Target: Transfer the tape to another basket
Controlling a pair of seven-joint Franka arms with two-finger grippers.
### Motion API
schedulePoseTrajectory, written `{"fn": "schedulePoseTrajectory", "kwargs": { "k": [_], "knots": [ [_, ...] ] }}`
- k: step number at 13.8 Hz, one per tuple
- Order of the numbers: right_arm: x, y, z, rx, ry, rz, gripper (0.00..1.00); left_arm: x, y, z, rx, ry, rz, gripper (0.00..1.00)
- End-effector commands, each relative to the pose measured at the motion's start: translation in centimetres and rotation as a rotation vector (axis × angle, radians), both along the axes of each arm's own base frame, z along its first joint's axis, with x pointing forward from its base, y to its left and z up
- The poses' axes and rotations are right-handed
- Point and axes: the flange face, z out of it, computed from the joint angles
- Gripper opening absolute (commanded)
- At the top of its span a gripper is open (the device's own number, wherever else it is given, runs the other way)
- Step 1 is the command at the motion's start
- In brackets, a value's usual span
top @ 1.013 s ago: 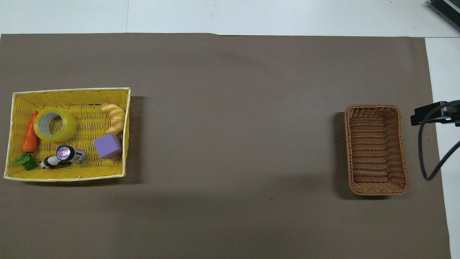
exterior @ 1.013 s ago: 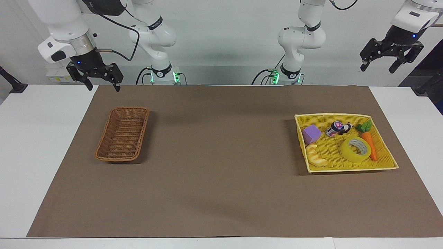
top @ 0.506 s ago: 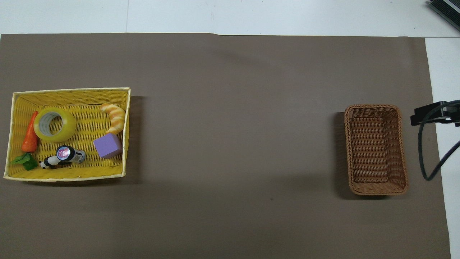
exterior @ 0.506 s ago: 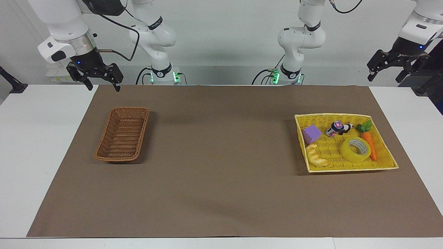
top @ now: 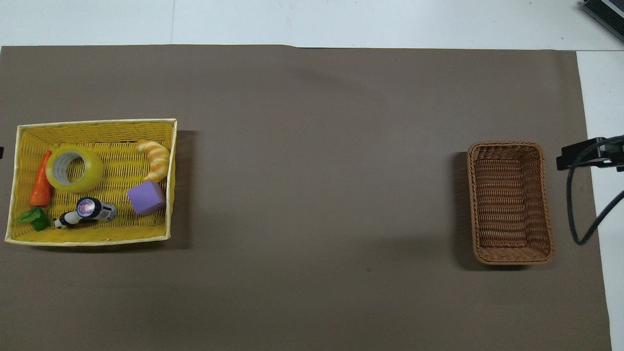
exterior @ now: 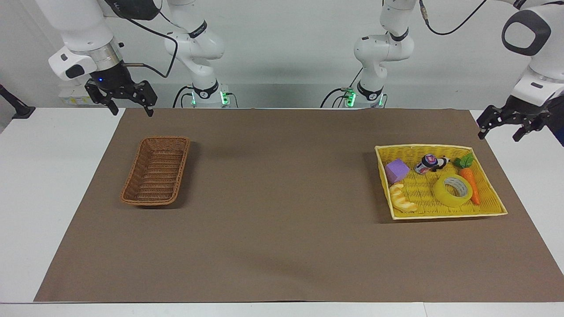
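The yellow tape roll (exterior: 452,190) lies flat in the yellow woven tray (exterior: 449,215), beside a toy carrot; it also shows in the overhead view (top: 74,169). The empty brown wicker basket (exterior: 165,139) stands at the right arm's end of the mat, also seen from overhead (top: 507,144). My left gripper (exterior: 501,132) is open and empty, up in the air over the mat's corner next to the tray. My right gripper (exterior: 131,110) is open and empty, waiting above the mat's edge by the basket.
The yellow tray (top: 97,122) also holds a carrot (exterior: 469,178), a purple block (exterior: 396,170), a croissant (exterior: 402,199) and a small bottle (exterior: 426,163). A brown mat (exterior: 282,211) covers the table between tray and basket.
My left gripper has come down but is still high above the mat's corner by the tray. The right arm and all objects have not moved.
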Motion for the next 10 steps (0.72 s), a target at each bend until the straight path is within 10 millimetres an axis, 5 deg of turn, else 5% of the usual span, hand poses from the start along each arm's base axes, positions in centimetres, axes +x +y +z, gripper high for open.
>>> {"fn": "schedulePoseTrajectory", "kwargs": {
  "k": [1, 10],
  "knots": [
    [-0.4, 0.0, 0.0, 0.002, -0.017, 0.012, 1.0, 1.0, 1.7, -3.9, -0.01, -0.017, -0.002, 1.0],
    [-0.8, -1.2, -0.3, 0.002, -0.003, -0.01, 1.0, 3.3, 2.8, -14.6, -0.023, -0.008, -0.005, 1.0]
  ]
}}
